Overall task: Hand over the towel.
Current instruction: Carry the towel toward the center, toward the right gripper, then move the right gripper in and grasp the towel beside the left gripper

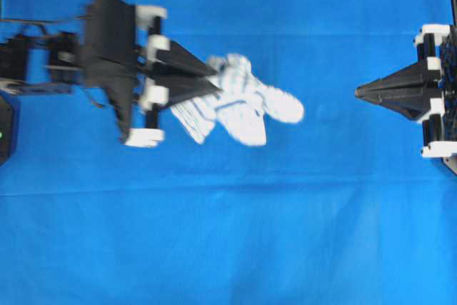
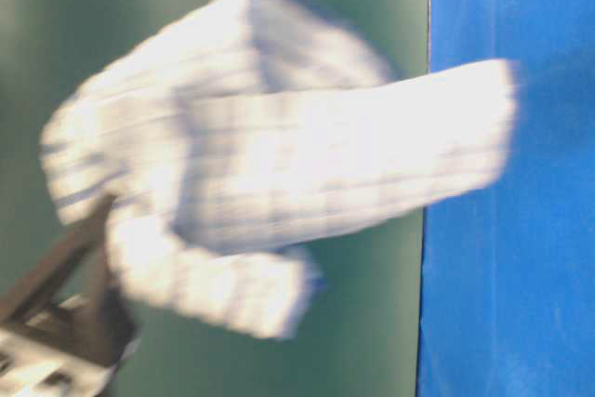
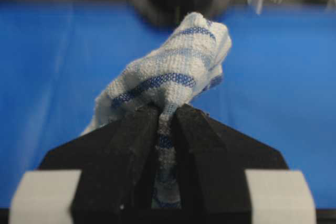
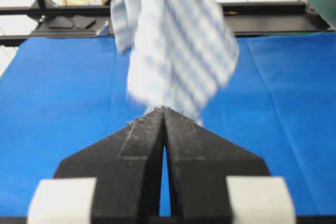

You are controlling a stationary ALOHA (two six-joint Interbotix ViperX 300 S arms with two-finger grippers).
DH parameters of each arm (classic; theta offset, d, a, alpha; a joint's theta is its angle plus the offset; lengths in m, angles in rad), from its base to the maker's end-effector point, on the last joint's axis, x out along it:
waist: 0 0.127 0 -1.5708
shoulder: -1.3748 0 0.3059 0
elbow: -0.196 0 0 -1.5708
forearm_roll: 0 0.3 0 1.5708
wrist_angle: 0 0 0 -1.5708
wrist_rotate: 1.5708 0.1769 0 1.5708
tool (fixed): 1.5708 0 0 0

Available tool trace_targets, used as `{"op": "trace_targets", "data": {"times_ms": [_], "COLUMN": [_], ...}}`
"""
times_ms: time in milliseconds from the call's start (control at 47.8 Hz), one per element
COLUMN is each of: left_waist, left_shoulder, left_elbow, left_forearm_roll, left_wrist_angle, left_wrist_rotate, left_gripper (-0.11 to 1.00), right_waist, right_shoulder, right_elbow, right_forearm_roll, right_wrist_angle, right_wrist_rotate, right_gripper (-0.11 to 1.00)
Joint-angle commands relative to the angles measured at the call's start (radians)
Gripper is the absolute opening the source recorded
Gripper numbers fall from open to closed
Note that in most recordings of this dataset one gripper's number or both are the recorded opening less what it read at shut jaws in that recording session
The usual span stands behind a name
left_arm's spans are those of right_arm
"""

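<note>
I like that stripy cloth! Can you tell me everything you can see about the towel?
The towel is a small, soft white cloth with blue stripes crossing in a checked pattern, and its weave looks nubbly. It is bunched and crumpled, not flat. One end is pinched between the black fingers of the left gripper, and the rest sticks out past them, above the blue table covering. It looks blurred in most views. The right gripper is shut and apart from it.

Creased blue table covering (image 1: 228,233)
</note>
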Motion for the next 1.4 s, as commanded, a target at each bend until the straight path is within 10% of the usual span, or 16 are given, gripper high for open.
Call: {"op": "trace_targets", "data": {"times_ms": [0, 711, 982, 1380], "left_waist": [-0.006, -0.017, -0.015, -0.017], "left_shoulder": [-0.057, -0.048, -0.038, -0.031], "left_elbow": [0.026, 0.034, 0.032, 0.031], "left_forearm_roll": [0.003, 0.003, 0.003, 0.003], "left_wrist_angle": [-0.086, -0.120, -0.120, -0.123], "left_wrist_rotate": [0.008, 0.011, 0.011, 0.012], "left_gripper": [0.05, 0.05, 0.05, 0.05], "right_waist": [-0.003, 0.002, 0.003, -0.003], "right_shoulder": [0.000, 0.209, 0.449, 0.739], "right_elbow": [-0.023, -0.114, -0.295, -0.552], "right_forearm_roll": [0.000, -0.003, -0.003, 0.002], "right_wrist_angle": [-0.026, -0.192, -0.193, -0.161], "right_wrist_rotate": [-0.002, 0.003, 0.000, 0.002], "right_gripper": [0.00, 0.01, 0.70, 0.72]}}
